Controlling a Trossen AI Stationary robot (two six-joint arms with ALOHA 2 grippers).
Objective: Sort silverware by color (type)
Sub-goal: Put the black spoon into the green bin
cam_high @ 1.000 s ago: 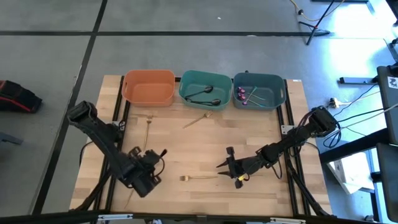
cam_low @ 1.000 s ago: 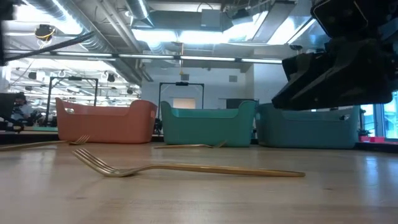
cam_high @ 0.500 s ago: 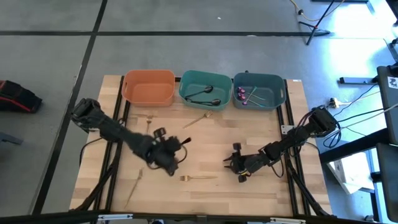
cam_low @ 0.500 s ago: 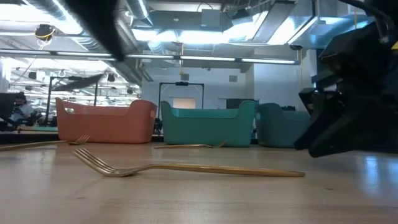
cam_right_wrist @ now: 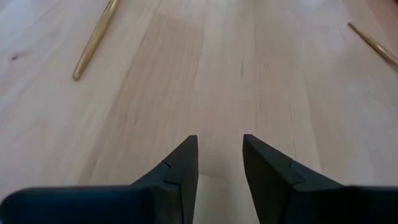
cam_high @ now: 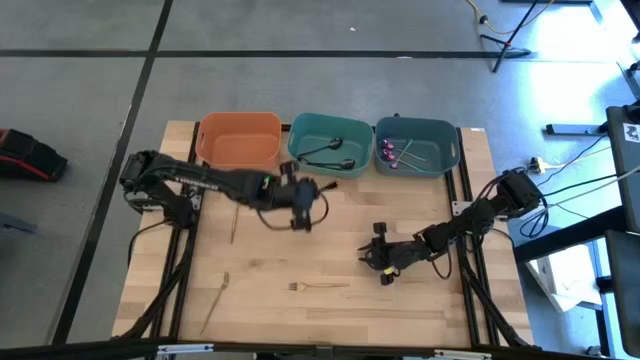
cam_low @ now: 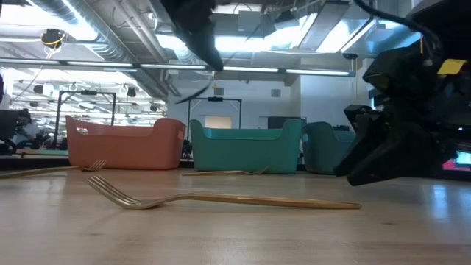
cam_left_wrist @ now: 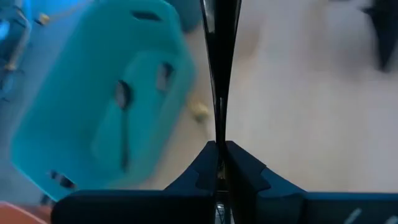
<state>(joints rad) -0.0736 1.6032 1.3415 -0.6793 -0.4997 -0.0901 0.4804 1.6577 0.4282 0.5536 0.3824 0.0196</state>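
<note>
My left gripper (cam_high: 303, 203) hangs above the table just in front of the teal bin (cam_high: 330, 145), shut on a slim dark utensil (cam_left_wrist: 219, 62). In the left wrist view the teal bin (cam_left_wrist: 106, 106) holds dark utensils. My right gripper (cam_high: 381, 262) is open and low over the wood at centre right, touching nothing; its fingers (cam_right_wrist: 219, 155) stand over bare wood. Gold forks lie flat on the table: one near the middle (cam_high: 320, 286), one at the near left (cam_high: 213, 303), one on the left (cam_high: 236, 215). The blue-grey bin (cam_high: 417, 145) holds purple pieces. My left gripper pinches the dark utensil between its two shut fingers (cam_left_wrist: 208, 165). The utensil runs straight on ahead past the fingertips, in line with them (cam_left_wrist: 219, 118). It is lifted clear of the table. Which end sits between the fingers is hidden by the fingers themselves.
The orange bin (cam_high: 240, 140) stands at the far left of the row of bins along the far edge. A small gold piece (cam_left_wrist: 199, 112) lies on the wood beside the teal bin. In the low view the near gold fork (cam_low: 221, 199) lies ahead of my right gripper (cam_low: 397, 147).
My left arm has swung from the near-left part of the table toward the far edge and to the right, up to the front of the teal bin, carrying the dark utensil. This uncovered the gold fork at the near left. My right gripper has sunk lower and drifted slightly right.
</note>
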